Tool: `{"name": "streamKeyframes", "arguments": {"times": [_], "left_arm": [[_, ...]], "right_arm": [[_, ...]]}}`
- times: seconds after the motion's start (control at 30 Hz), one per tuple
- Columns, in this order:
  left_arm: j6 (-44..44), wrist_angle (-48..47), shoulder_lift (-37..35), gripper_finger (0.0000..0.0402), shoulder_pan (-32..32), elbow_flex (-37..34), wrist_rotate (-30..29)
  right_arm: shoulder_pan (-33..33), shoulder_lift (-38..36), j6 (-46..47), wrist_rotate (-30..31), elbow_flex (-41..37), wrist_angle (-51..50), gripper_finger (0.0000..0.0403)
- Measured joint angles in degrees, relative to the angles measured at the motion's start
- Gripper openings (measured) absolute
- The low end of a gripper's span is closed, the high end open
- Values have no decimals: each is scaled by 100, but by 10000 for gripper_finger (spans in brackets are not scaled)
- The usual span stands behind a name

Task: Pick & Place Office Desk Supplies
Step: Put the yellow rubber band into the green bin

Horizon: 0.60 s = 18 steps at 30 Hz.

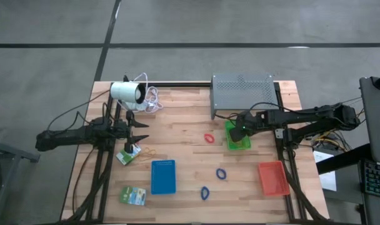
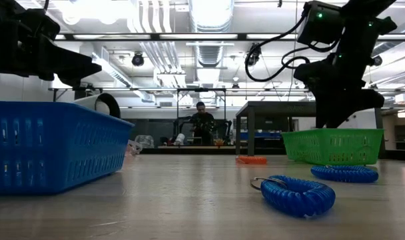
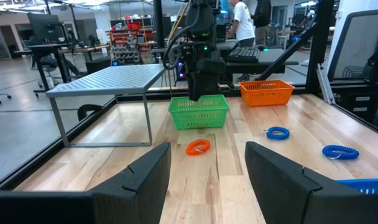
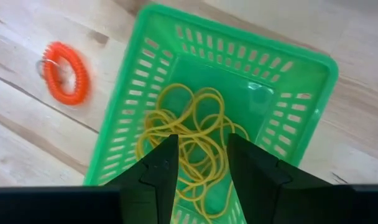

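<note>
My right gripper (image 1: 238,132) hangs open over the green tray (image 4: 239,40), fingers pointing down. A tangle of yellow rubber bands (image 4: 189,130) lies on the tray's floor below them. A red coil loop (image 4: 66,73) lies on the wood beside the tray. Two blue coil loops (image 1: 221,174) (image 1: 205,193) lie nearer the table's front. My left gripper (image 1: 143,133) is open and level, above the left side of the table. Next to it lie a green-and-white packet (image 1: 129,155) and a loose rubber band (image 1: 150,151). A second packet (image 1: 133,195) lies near the front left.
A blue tray (image 1: 163,176) sits front centre and an orange tray (image 1: 272,178) front right. The grey perforated stand (image 1: 243,95) stands at the far edge behind the green tray. The white cylinder (image 1: 127,92) with its coiled cable lies at the far left. A person shows in the room beyond.
</note>
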Motion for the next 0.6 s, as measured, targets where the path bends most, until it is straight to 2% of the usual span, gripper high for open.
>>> {"name": "streamKeyframes", "arguments": {"times": [0.2,0.43,0.6], "left_arm": [[-1,0,0,212,0,0,1],[-1,0,0,212,0,-1,0],[-2,0,-1,212,-2,-1,2]], "right_arm": [[0,-283,-153,77,321,-111,126],[227,-1269,-1198,1337,557,49,138],[425,-2169,-1724,1488,551,378,146]]}}
